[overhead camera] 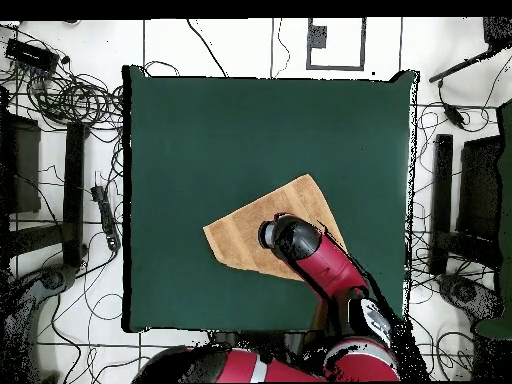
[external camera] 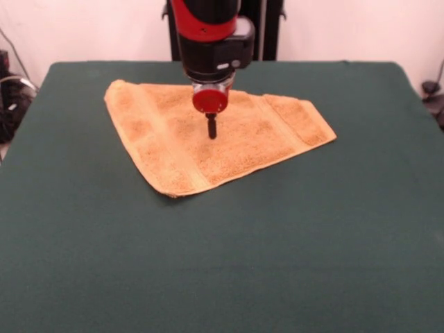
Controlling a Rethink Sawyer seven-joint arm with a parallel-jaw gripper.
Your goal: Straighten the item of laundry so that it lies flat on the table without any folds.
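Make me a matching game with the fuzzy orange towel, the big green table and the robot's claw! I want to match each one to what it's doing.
Things:
1. golden-orange terry-cloth towel
2. dark green felt-covered table
3. claw on the red and black arm

States:
A. hangs over the towel's middle
B. lies folded, in an uneven shape
C. lies under everything

Pairs: 1-B, 2-C, 3-A
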